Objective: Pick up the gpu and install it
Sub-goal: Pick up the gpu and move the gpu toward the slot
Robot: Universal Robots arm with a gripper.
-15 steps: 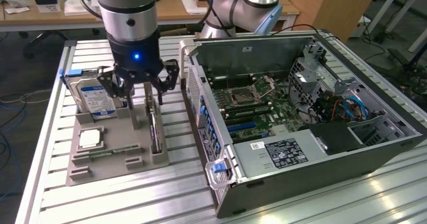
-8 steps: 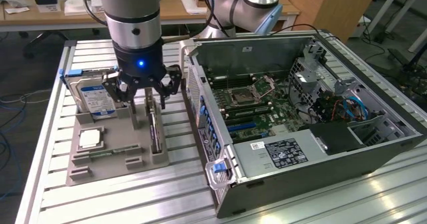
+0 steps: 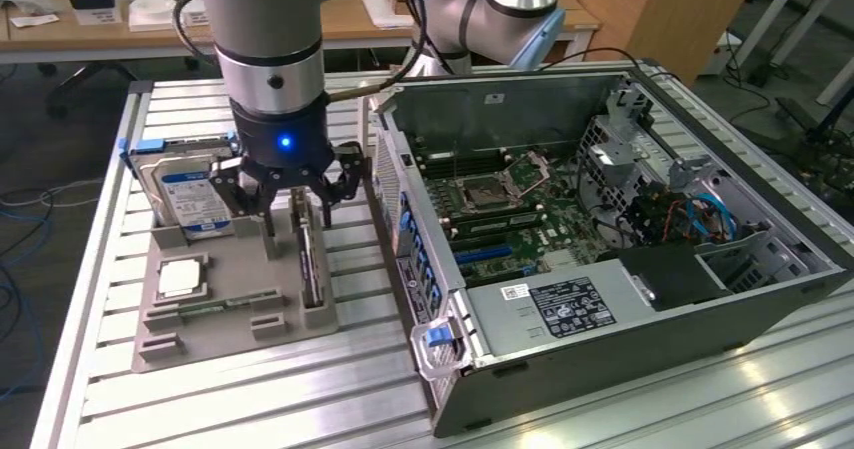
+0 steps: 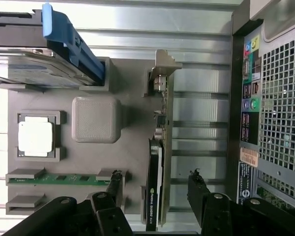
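In the exterior view, the gripper hangs over the grey holder tray on the slatted table, fingers spread apart. The gpu stands on edge in a slot of the tray, directly below the gripper and between its fingers. The same tray holds a hard drive standing upright, a processor chip lying flat and a memory stick in its slot. Just beside the tray, on the exterior view's right, the computer case lies open with its motherboard exposed. In the wrist view, the gripper straddles the gpu; a gap shows between the card and each of the fingers, so nothing is clamped. The tray carries the hard drive, processor chip and memory stick. The computer case lies beside it.
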